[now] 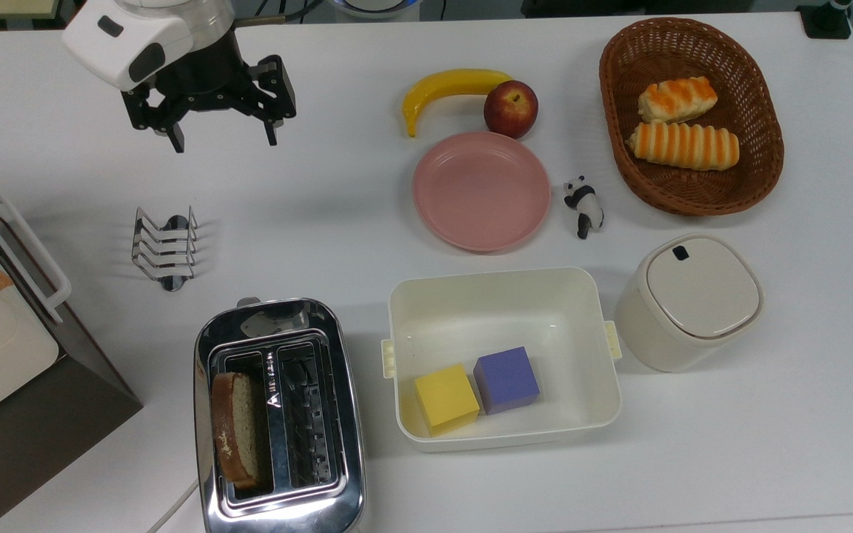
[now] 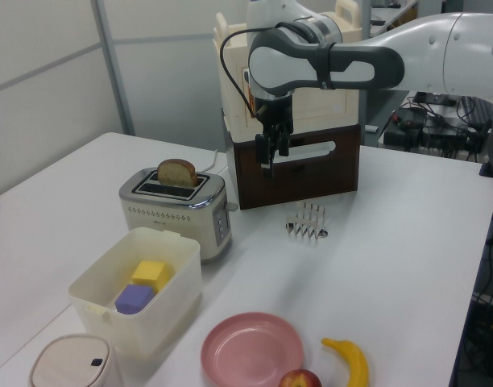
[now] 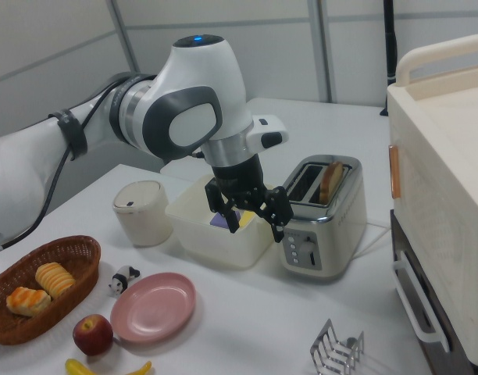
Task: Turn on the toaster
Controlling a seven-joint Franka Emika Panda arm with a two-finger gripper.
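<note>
Claw (image 1: 223,141) spread wide, gripping nothing, well apart from the toaster (image 1: 278,414). Bread slice (image 1: 235,429) in one slot.

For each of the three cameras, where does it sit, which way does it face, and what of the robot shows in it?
Top view: overhead, looking straight down on the table; the open tool and wrist show.
Left view: at the table's pink plate end, facing the toaster and boxy appliance; forearm and tool show.
Right view: beside the boxy appliance, facing the toaster; arm and tool show.
All three share the toaster with its bread slice.
</note>
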